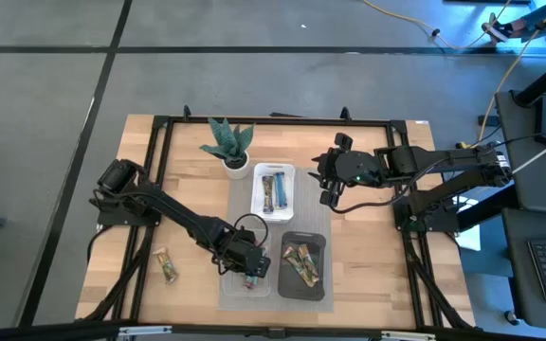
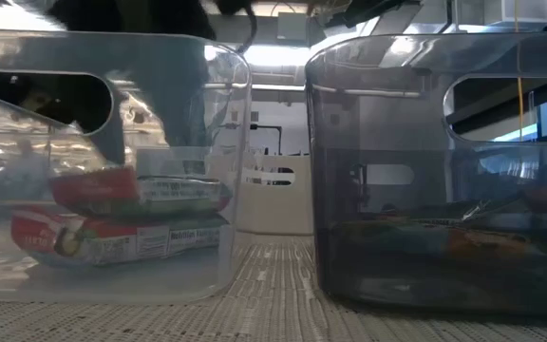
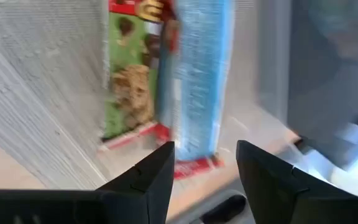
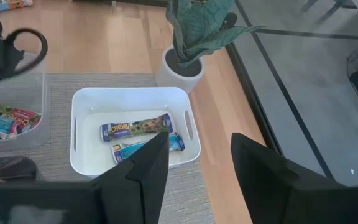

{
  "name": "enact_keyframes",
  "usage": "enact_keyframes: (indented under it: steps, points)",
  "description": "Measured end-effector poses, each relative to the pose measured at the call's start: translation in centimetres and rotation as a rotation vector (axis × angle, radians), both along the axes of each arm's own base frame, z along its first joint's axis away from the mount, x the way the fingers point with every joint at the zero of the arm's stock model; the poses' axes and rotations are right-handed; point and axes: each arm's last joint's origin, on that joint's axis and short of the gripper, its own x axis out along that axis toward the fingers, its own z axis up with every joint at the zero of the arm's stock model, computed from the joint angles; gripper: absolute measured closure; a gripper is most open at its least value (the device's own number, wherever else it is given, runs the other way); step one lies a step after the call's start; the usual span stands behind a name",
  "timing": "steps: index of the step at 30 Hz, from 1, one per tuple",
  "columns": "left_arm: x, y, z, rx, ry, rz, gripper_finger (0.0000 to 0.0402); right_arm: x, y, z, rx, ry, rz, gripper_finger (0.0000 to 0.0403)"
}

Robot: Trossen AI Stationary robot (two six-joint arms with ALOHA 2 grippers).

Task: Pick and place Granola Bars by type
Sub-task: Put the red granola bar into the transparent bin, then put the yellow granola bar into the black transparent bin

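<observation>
My left gripper (image 1: 252, 270) (image 3: 204, 149) is open, pointing down into the clear tray (image 1: 245, 292) at the mat's near left. In that tray lie a red-and-green wrapped bar (image 3: 129, 87) and a bar showing a pale blue face (image 3: 194, 81); the low view shows two bars stacked there (image 2: 141, 195). The end of the pale blue bar lies below the gap between the fingers. My right gripper (image 1: 330, 194) (image 4: 197, 140) is open and empty, to the right of the white tray (image 1: 273, 168), which holds two blue bars (image 4: 135, 127). The black tray (image 1: 303, 237) holds several green-and-tan bars (image 1: 301, 263). One more bar (image 1: 166, 266) lies flat on the bare wood at the near left.
A potted plant (image 1: 230, 147) stands at the far side, just behind the white tray. The three trays sit on a grey woven mat (image 1: 240, 204) in the table's middle. Bare wood lies to the left and right of the mat.
</observation>
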Motion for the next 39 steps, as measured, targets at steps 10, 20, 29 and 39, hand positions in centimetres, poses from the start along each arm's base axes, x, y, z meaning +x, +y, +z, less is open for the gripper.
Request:
enact_keyframes:
  steps: [10,20,29,39]
  points:
    - [-1.8,0.6,5.0,0.064,-0.173,0.097,0.0235,0.0,0.0,0.0,-0.001,0.006,0.001,0.0226]
    - [-4.5,0.1,6.6,0.338,-0.229,-0.075,0.0235,-0.1,0.0,-0.1,-0.004,0.01,0.001,0.0226]
    - [-4.5,-0.2,6.4,0.337,-0.224,-0.146,0.0234,0.0,0.0,-0.1,-0.003,0.009,0.001,0.0226]
    - [-4.5,-0.2,6.4,0.325,-0.222,-0.147,0.0153,0.2,0.0,-0.5,-0.002,0.009,-0.001,0.0226]
